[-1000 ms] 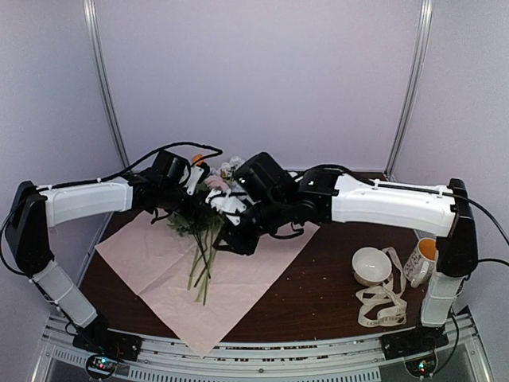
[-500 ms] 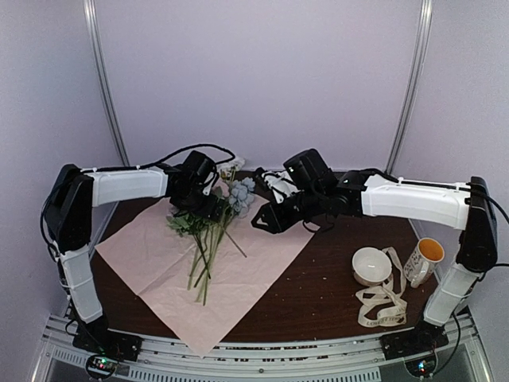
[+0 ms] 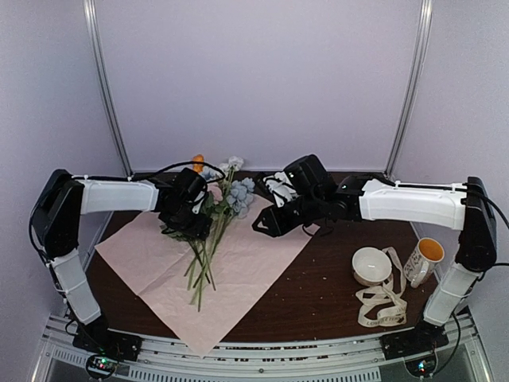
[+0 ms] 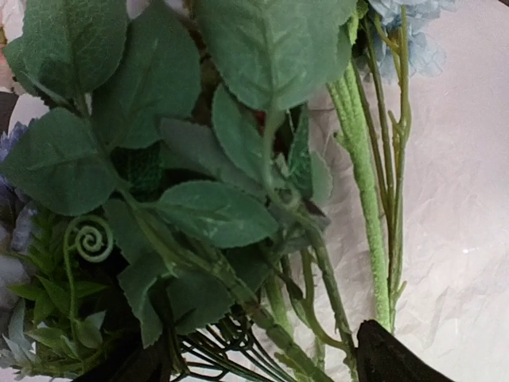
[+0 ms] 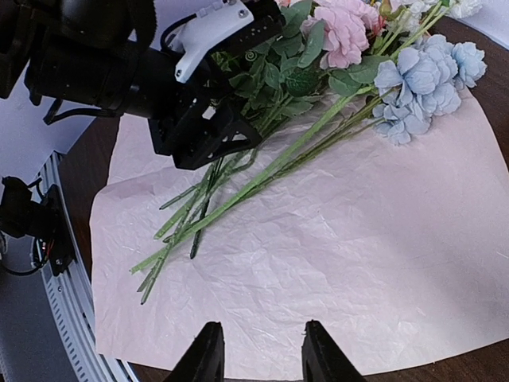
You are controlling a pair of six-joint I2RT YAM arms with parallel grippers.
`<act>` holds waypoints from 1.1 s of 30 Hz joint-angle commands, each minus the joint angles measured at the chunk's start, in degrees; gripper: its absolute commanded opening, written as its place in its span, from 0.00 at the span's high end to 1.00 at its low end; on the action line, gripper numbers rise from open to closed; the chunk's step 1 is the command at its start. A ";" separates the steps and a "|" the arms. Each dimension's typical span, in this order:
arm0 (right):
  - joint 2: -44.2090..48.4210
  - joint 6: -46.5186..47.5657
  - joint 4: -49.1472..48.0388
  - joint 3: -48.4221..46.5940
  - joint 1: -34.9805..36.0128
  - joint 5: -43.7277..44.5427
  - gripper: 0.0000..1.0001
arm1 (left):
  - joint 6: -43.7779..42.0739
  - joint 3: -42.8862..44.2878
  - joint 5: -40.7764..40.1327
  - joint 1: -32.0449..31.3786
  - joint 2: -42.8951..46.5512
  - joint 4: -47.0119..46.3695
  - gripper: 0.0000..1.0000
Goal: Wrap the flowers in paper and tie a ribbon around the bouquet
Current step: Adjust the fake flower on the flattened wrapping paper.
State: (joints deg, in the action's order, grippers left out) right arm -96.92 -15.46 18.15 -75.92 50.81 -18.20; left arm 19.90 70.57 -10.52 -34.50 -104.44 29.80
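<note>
The left gripper (image 4: 266, 360) is straddling the flowers (image 5: 318, 127) at their stems, jaws wide (not visibly pinching). They are lying across the paper's (image 5: 334, 263) far corner. The right gripper (image 5: 261, 350) is hovering partly open, empty.

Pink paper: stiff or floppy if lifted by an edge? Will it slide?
Likely floppy: the paper looks thin and creased, so a lifted edge should droop. Probably light; it may slide on the table, though the flowers lying on it should pin that side.
</note>
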 commanded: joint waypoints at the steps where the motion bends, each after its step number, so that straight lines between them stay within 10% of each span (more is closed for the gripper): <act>1: -1.24 -0.18 -0.85 1.43 0.15 0.99 0.65 | -0.65 -4.04 3.18 0.06 4.46 -3.67 0.22; 12: -2.11 -0.01 -1.59 3.17 0.25 2.27 0.64 | -1.40 -6.54 4.46 0.11 7.59 -6.56 0.45; 25: -3.04 0.44 -0.72 2.83 0.15 3.19 0.63 | 2.10 -5.57 2.92 0.21 9.06 -5.54 1.00; 33: -3.38 0.41 -0.32 2.17 0.10 3.32 0.63 | 8.20 -6.59 -2.45 0.21 13.98 -7.46 1.00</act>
State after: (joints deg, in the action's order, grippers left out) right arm -99.77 -15.25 17.76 -73.12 50.81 -16.23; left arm 24.03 64.14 -9.04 -34.26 -94.70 25.56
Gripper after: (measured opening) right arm 0.368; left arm 0.040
